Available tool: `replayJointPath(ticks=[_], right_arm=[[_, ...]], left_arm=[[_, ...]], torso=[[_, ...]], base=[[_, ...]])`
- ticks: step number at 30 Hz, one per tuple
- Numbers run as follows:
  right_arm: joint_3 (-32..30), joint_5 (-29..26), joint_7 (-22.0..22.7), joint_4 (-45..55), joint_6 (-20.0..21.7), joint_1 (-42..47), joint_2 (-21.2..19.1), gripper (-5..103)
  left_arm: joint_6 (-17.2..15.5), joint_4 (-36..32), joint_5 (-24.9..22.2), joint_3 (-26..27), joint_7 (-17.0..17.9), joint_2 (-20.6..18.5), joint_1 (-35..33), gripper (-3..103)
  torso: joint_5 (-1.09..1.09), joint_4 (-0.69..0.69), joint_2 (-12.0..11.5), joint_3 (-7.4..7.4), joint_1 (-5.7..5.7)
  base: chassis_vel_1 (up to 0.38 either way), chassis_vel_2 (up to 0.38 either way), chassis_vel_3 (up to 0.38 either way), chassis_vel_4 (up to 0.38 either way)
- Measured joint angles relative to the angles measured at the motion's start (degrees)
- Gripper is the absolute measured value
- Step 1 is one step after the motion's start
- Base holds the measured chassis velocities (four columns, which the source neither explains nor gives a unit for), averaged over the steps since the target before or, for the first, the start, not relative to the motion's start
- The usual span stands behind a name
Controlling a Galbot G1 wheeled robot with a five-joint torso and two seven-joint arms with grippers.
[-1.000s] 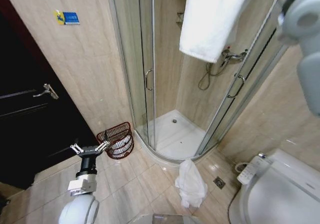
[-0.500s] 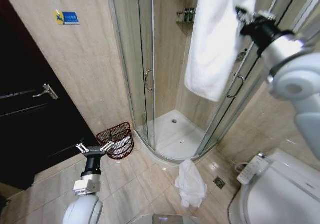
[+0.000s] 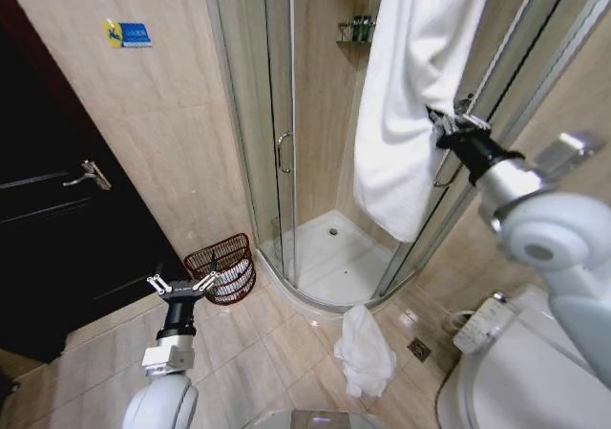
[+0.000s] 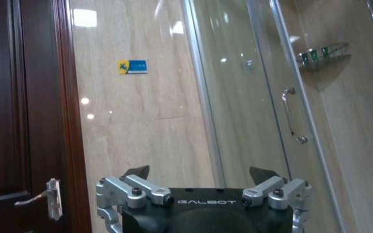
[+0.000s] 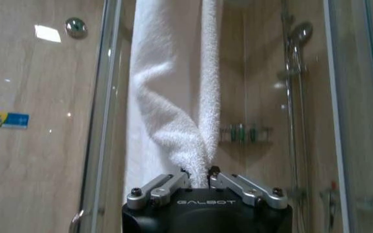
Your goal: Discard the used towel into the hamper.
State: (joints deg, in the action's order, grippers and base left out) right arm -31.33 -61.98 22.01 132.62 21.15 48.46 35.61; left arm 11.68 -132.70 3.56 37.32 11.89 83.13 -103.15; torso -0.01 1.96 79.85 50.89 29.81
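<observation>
Towels number two: one large white towel (image 3: pixel 410 95) hanging high in front of the glass shower enclosure (image 3: pixel 286 142), pinched at its edge by the closed right claw (image 3: pixel 451 123), its nubby folds bunched between the fingertips (image 5: pixel 185 175) in the right wrist view; one crumpled white towel (image 3: pixel 364 351) lying on the tiled floor (image 3: pixel 258 353) near the toilet (image 3: pixel 535 372). One hamper (image 3: pixel 221 268), round, dark red-brown openwork with a wavy rim, standing on the floor against the wall between the dark door (image 3: pixel 57 219) and the shower. Left claw (image 3: pixel 181 287) hovering at about door-handle height, pointing at the wall, fingers (image 4: pixel 138 173) spread wide, gripping nothing.
</observation>
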Motion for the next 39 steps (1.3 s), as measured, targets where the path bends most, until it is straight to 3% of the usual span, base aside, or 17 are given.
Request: replayJointPath(ticks=[6, 14, 18, 27, 39], right_arm=[[-2.11, 5.84, -1.77, 1.80, -1.23, 10.76, 4.66, 8], [-2.00, 10.58, -2.88, 3.64, -1.74, 16.08, 8.96, 8], [-2.03, 16.78, -4.72, 4.29, -3.01, 22.67, 13.38, 8], [-1.39, 25.05, -8.67, 3.79, -5.21, 29.59, 19.87, 8], [-0.64, 28.12, -10.05, 1.19, -6.70, 29.80, 21.44, 8]], left_arm=[[0.26, -1.04, 0.41, -0.39, 0.00, 0.04, -0.46, 100], [0.52, -1.60, 0.71, -0.83, -0.02, -0.03, -0.77, 100], [1.50, -1.75, 0.73, -0.61, -0.03, 0.01, -1.35, 100], [1.14, -2.50, 0.51, -0.88, -0.11, -0.99, -0.70, 100], [1.14, -1.44, 0.27, -1.64, -0.23, -1.70, 0.05, 100]], torso=[[0.04, 0.00, 0.00, 0.00, 0.00], [-0.03, 0.01, 0.00, 0.00, 0.00], [0.02, 0.00, 0.00, 0.00, 0.00], [0.01, 0.00, 0.00, 0.00, 0.00], [0.01, 0.00, 0.00, 0.00, 0.00]], base=[[0.000, 0.000, 0.000, 0.000], [0.000, 0.000, 0.000, 0.000], [0.000, 0.000, 0.000, 0.000], [0.000, 0.000, 0.000, 0.000], [0.000, 0.000, 0.000, 0.000]])
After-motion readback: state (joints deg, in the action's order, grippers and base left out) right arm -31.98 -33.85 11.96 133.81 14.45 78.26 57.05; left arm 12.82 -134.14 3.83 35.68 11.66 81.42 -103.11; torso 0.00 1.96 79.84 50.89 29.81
